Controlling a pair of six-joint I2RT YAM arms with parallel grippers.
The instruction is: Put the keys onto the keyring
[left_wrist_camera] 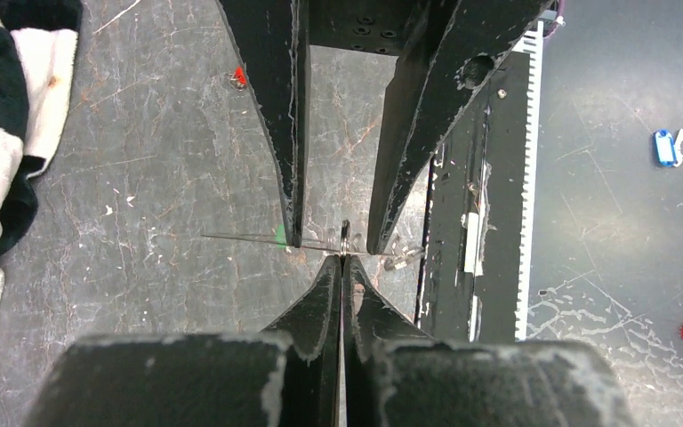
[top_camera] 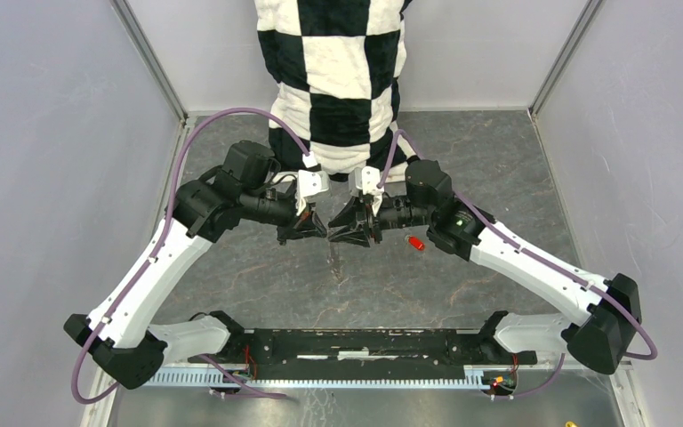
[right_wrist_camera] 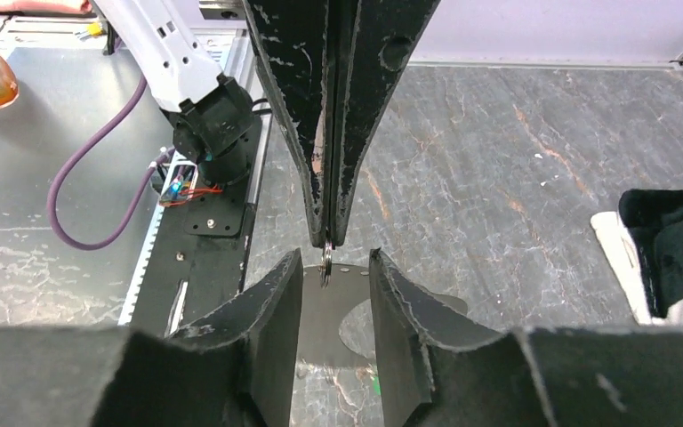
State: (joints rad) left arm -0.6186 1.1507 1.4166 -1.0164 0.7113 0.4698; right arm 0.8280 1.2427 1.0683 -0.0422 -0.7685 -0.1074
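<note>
The left gripper (left_wrist_camera: 341,265) is pinched tight on a small metal link of the keyring (left_wrist_camera: 344,233), held above the grey table (top_camera: 498,160) at its middle; a flat metal plate hangs from that pinch; the right gripper (right_wrist_camera: 336,260) faces it tip to tip, fingers parted either side of the link; the green key (left_wrist_camera: 280,234) shows blurred along the plate; the red key (top_camera: 416,242) lies on the table beside the right arm.

White arms (top_camera: 169,258), black joints (top_camera: 197,206), purple cables (top_camera: 231,114)

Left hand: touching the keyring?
Touching. Right wrist view: left hand shut, a metal link of the keyring pinched between its tips.
</note>
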